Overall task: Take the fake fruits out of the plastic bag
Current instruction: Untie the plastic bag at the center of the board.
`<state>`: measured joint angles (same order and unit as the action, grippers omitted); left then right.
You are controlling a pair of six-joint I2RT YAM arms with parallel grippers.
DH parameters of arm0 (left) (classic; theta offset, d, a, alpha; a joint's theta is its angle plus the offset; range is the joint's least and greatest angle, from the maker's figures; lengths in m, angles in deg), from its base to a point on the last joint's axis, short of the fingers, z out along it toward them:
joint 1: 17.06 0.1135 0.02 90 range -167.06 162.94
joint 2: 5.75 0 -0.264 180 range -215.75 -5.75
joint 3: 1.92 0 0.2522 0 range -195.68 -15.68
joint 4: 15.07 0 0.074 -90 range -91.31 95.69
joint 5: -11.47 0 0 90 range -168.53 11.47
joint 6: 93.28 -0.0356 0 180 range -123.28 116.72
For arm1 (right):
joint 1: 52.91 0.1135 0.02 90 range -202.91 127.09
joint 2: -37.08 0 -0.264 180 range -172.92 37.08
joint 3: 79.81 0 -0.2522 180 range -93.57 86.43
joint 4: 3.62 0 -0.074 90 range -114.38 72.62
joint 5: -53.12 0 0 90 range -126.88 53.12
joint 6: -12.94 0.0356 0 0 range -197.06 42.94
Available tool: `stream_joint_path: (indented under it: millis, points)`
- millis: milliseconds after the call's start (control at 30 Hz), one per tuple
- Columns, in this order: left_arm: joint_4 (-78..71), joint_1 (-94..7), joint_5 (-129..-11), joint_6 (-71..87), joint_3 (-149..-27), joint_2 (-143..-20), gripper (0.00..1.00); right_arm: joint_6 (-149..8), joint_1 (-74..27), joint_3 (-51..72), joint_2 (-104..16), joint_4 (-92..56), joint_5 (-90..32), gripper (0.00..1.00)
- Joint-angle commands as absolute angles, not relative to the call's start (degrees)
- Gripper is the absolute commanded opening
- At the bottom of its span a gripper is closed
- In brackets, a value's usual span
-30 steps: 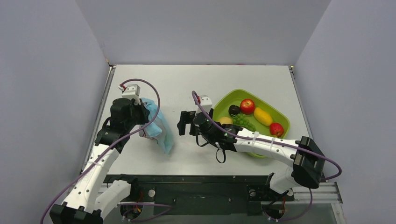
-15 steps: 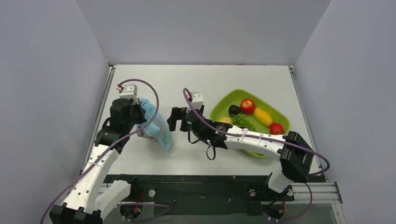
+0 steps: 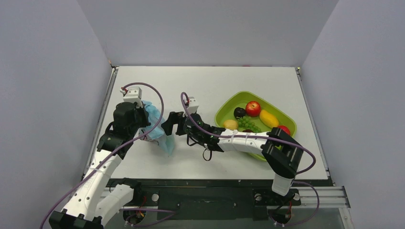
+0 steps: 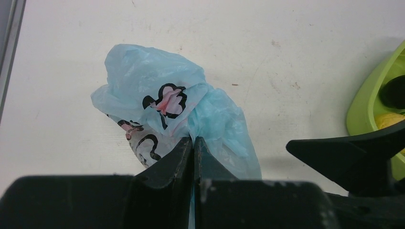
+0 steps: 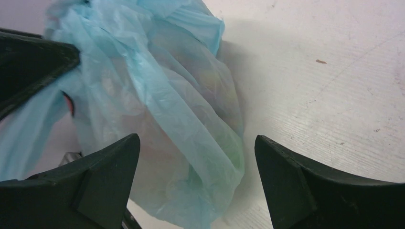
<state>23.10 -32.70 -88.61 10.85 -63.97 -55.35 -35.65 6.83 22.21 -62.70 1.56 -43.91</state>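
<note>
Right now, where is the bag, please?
The bag is left of centre in the top view, pinched by the left gripper, with the open right gripper beside it.

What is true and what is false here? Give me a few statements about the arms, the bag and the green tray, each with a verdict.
1. The left arm's fingers are pinched shut on the plastic bag. True.
2. The right arm's fingers are closed around a fruit. False: they stand open, with the bag between them.
3. A red apple lies in the green tray. True.
4. The bag lies inside the green tray. False: it is apart from the tray, to its left in the top view.
</note>
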Motion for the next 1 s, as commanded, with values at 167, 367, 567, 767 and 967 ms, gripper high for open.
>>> stream_joint_path:
  millis: [167, 367, 567, 767, 967]
  points:
    - [17.7, -34.9, -90.2, 9.0, -63.5, -52.3, 0.00, -34.8, 7.0, 21.6, -64.0, 11.3, -48.0, 0.70]
    - [16.8, -36.0, -89.8, 8.3, -62.7, -50.6, 0.00, -38.6, 7.9, 20.0, -66.1, 17.0, -35.3, 0.80]
    - [15.9, -38.0, -86.3, 7.3, -62.2, -49.9, 0.06, -42.5, 8.1, 19.1, -68.3, 19.1, -31.3, 0.67]
    - [14.2, -38.9, -82.5, 8.6, -61.7, -47.7, 0.35, -45.7, 7.1, 21.5, -67.3, 18.1, -34.7, 0.01]
    - [20.3, -38.0, -90.2, 14.4, -68.6, -49.4, 0.47, -55.2, 6.8, 27.2, -62.0, 15.4, -34.6, 0.00]
